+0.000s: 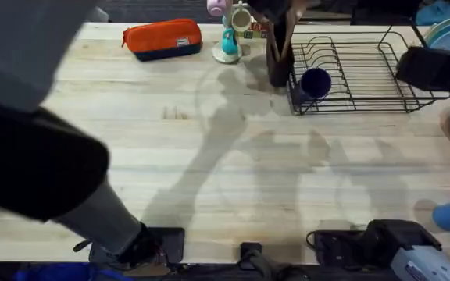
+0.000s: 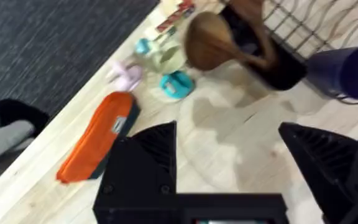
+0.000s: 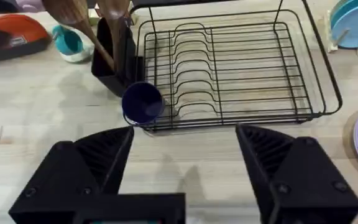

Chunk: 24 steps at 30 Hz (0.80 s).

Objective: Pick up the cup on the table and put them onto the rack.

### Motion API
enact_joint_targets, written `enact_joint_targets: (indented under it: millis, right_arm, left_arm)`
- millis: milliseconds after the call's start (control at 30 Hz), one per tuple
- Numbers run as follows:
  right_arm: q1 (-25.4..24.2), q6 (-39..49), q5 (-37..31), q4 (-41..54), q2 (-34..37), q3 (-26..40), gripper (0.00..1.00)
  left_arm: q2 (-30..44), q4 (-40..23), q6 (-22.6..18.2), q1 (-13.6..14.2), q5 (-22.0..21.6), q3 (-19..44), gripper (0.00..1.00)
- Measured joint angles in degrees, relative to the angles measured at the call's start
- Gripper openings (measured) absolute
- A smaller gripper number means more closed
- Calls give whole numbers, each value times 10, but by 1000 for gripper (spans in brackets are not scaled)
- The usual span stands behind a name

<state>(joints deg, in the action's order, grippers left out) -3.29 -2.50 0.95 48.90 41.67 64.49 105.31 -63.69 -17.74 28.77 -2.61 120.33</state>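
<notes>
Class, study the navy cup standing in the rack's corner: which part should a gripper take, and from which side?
Probably grip the cup across its outer wall, descending from above: it stands upright, mouth up, at the rack's corner beside the utensil holder.

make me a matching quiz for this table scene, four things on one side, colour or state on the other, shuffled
Things:
1. cup
2. rack
3. pouch
4. right pincer

Colour or state:
A. orange, lying flat on the table
B. open, holding nothing
C. dark blue, standing upright in the rack's corner
D. black wire

Pairs: 1-C, 2-D, 3-A, 4-B
</notes>
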Motion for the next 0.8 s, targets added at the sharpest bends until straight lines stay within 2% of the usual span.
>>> enact_joint_targets:
  millis: [367, 500, 700, 733, 800]
  right_arm:
    - [0, 0, 0, -17, 0, 0, 996]
    - [0, 0, 0, -17, 0, 0, 996]
    - [0, 0, 0, -17, 0, 0, 996]
    - [0, 0, 0, -17, 0, 0, 996]
    - [0, 0, 0, -18, 0, 0, 996]
  left_arm:
    - [-153, 81, -35, -71, 0, -148, 994]
    - [-206, 119, -46, -108, -1, -213, 994]
    - [-299, 191, -52, -157, -2, -322, 993]
    - [-363, 231, -52, -165, -2, -383, 994]
    - [-409, 247, -50, -165, -2, -423, 993]
